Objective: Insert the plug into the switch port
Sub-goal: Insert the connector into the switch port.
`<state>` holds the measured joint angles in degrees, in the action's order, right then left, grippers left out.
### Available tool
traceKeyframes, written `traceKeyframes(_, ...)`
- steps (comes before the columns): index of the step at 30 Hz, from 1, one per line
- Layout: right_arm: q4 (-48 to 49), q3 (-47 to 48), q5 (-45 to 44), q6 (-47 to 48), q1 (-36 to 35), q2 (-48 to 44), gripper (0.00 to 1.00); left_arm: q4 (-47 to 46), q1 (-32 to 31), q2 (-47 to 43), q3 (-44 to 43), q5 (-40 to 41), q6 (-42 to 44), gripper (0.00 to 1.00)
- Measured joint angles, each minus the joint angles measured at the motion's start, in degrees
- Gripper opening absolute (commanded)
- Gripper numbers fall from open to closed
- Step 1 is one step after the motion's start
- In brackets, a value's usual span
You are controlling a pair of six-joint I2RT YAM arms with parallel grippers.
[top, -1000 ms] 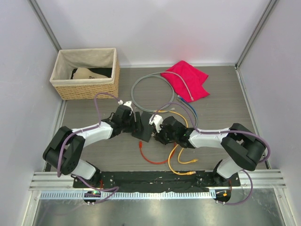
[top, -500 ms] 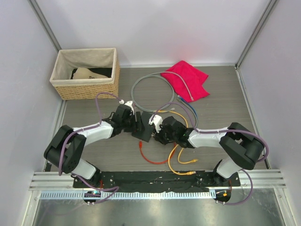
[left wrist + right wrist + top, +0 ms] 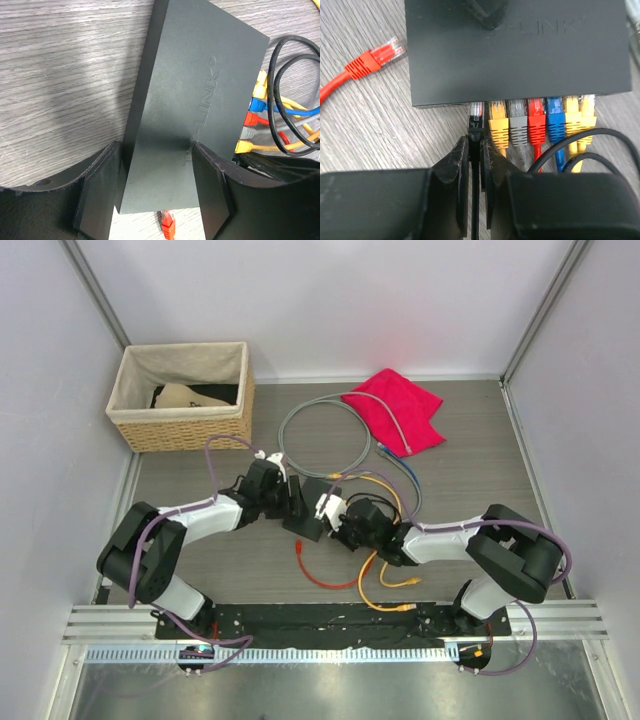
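Note:
The switch (image 3: 307,521) is a flat dark grey box lying between the two arms. My left gripper (image 3: 291,503) holds it, with its fingers (image 3: 100,195) clamped on the switch's (image 3: 195,95) two long sides. My right gripper (image 3: 336,524) is shut on a black plug (image 3: 476,121). The plug's clear tip sits at the mouth of the leftmost port of the switch (image 3: 520,50). Several yellow, grey, red and blue plugs (image 3: 536,125) fill the ports beside it.
A loose red plug (image 3: 372,60) on its cable lies just in front of the switch, near its end (image 3: 168,227). Orange and yellow cables (image 3: 385,585) trail toward the near edge. A grey cable coil (image 3: 320,435), a red cloth (image 3: 395,408) and a wicker basket (image 3: 180,395) lie farther back.
My right gripper with the black plug has turned slightly at the switch's port edge. The left gripper still holds the switch in nearly the same place.

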<state>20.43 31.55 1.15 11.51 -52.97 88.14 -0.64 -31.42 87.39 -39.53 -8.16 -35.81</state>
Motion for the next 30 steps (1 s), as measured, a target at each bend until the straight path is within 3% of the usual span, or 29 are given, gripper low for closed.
traceKeyframes(6,4.4,-2.3,-7.0,3.7,-3.9,-0.2,0.01,0.4,0.0,0.5,-0.5,-0.2,-0.2,0.61)
traceKeyframes(14,4.4,-2.3,-8.5,5.2,-4.6,-0.2,0.01,0.5,-0.1,0.7,-0.7,-0.4,0.1,0.59)
traceKeyframes(30,-10.1,6.9,-8.3,7.3,-4.7,2.3,0.01,0.7,-4.6,0.5,-1.0,5.7,0.9,0.57)
